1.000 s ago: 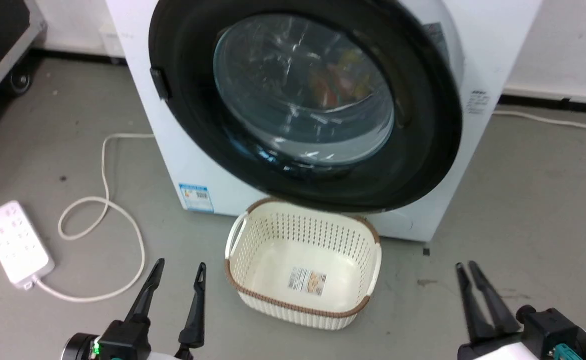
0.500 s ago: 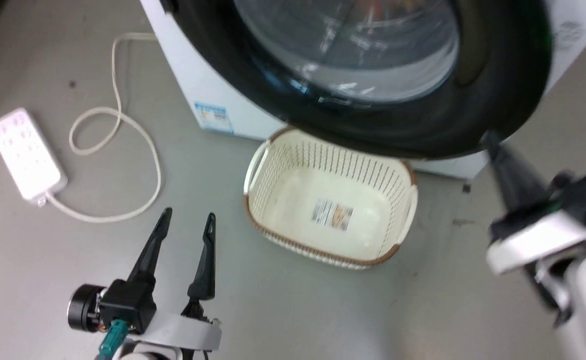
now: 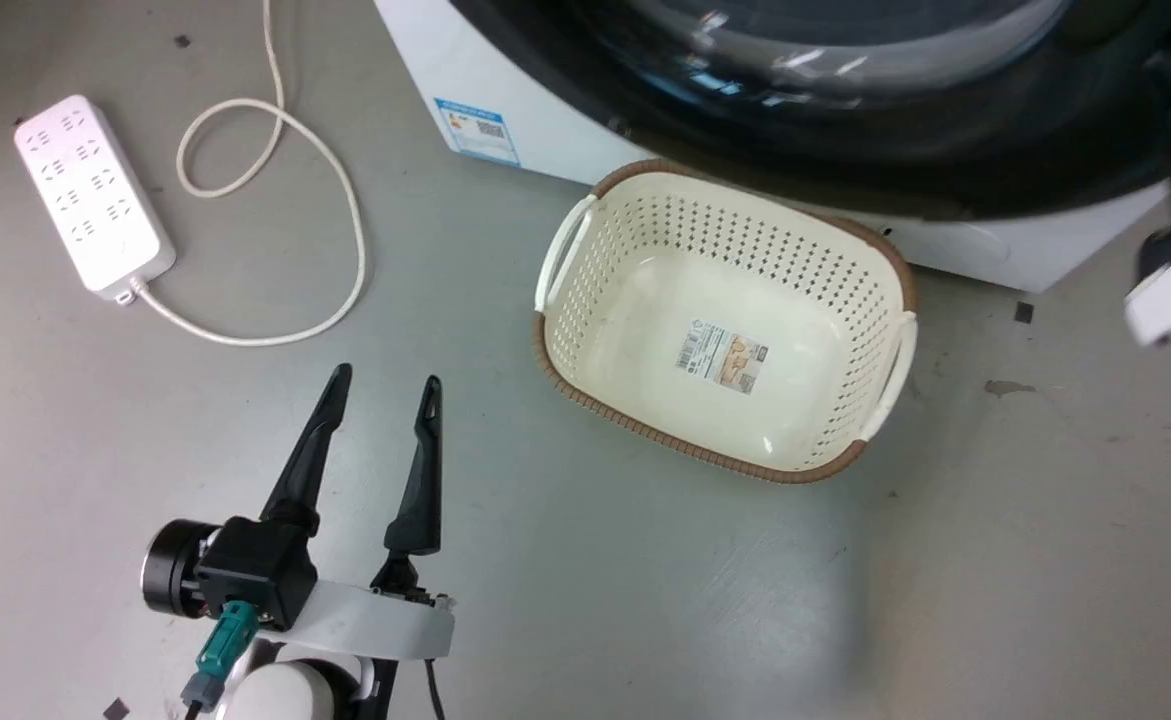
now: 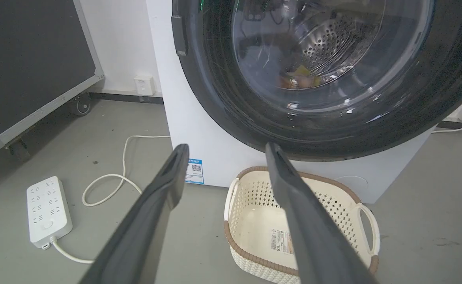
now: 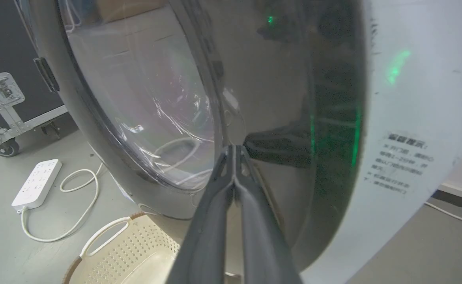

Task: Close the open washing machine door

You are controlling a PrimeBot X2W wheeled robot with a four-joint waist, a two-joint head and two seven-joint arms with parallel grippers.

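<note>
My right gripper [image 5: 234, 149] has its fingers pressed together, tips against the washing machine door [image 5: 144, 98] rim; left gripper [image 3: 387, 376] spread wide, empty.

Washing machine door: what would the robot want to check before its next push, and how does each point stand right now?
1. Right gripper shut, tips against the glossy black rim of the large round door: ok.
2. Door latched against the white washing machine: cannot tell.
3. Left gripper open, over the grey floor, away from the door: ok.
4. Cream perforated basket under the door's lower edge, clear of it: cannot tell.
5. White power strip and cable off to the left: ok.
</note>
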